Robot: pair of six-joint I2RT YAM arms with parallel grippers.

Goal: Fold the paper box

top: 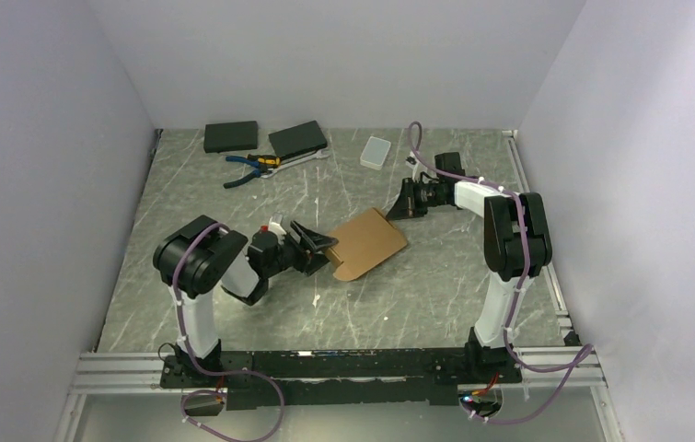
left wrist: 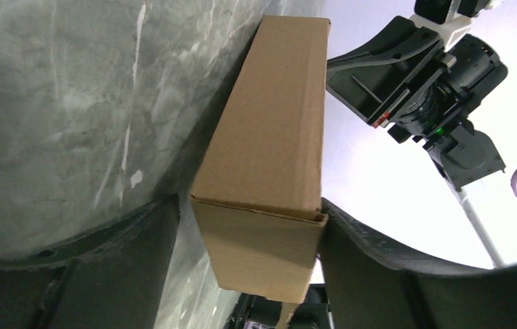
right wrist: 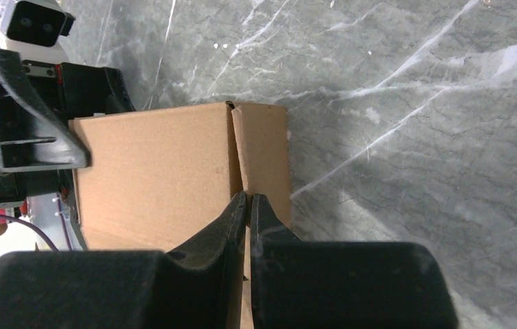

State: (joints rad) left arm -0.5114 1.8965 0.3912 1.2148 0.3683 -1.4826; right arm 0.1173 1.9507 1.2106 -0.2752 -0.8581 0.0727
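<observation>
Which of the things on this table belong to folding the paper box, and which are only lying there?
For the job: paper box, left gripper, right gripper.
Lying about: black box, second black box, pliers, white plastic case.

A grey table (top: 435, 304) with white streaks is seen. At its far side a flat black box (top: 231, 137) and a second black box (top: 297, 138) are laid. Pliers (top: 251, 168) are laid just beside them, and a small white case (top: 376, 152) further right. A brown paper box (top: 368, 242) is seen near the middle.
</observation>
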